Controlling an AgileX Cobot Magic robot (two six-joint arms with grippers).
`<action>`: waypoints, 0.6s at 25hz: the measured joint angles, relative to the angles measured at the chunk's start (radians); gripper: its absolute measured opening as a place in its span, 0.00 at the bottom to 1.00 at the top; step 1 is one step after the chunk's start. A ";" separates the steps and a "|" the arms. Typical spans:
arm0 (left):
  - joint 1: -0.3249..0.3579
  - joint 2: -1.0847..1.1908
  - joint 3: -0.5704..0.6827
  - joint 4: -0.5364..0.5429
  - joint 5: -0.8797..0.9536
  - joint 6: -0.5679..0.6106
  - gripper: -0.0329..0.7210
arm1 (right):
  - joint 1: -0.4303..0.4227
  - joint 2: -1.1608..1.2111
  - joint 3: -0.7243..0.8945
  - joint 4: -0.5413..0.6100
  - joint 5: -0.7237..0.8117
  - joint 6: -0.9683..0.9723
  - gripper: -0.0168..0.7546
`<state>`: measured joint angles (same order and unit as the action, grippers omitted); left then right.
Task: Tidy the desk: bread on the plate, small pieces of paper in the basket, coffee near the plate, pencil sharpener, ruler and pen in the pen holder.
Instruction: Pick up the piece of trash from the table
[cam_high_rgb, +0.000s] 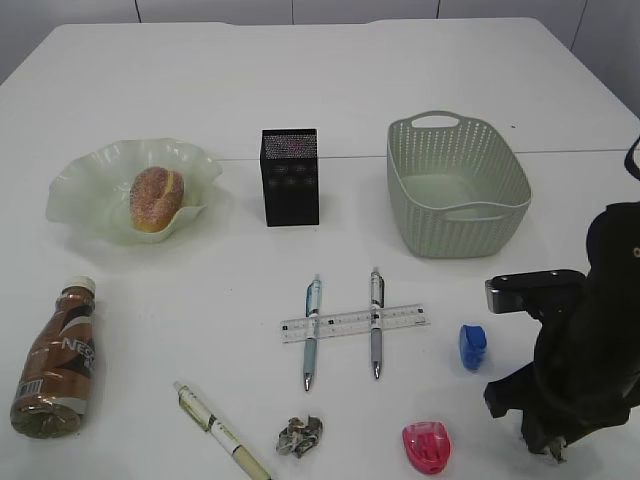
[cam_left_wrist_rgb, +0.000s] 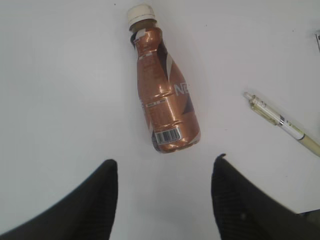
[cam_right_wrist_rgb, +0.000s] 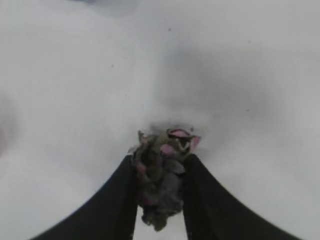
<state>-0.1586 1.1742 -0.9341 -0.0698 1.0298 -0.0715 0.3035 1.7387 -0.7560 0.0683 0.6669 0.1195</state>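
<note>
My right gripper is shut on a crumpled piece of paper, low over the desk at the front right. My left gripper hangs open just short of the base of the lying coffee, nothing between its fingers. The bread lies in the plate. Behind the middle stand the pen holder and the basket. Two pens lie across the ruler. A blue pencil sharpener and a pink one lie on the desk.
A white pen lies at the front, also in the left wrist view. Another crumpled paper ball sits near the front edge. The coffee lies at the far left front.
</note>
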 joint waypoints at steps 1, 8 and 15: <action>0.000 0.000 0.000 -0.005 0.000 0.000 0.62 | 0.000 0.000 0.000 0.000 0.000 0.000 0.31; 0.000 0.000 0.000 -0.013 -0.002 0.000 0.62 | 0.000 0.000 -0.001 0.000 0.002 0.000 0.14; 0.000 0.000 0.000 -0.013 -0.004 0.000 0.62 | 0.000 -0.038 -0.005 0.000 0.023 0.000 0.10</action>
<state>-0.1586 1.1742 -0.9341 -0.0830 1.0261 -0.0715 0.3035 1.7002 -0.7608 0.0683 0.6900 0.1195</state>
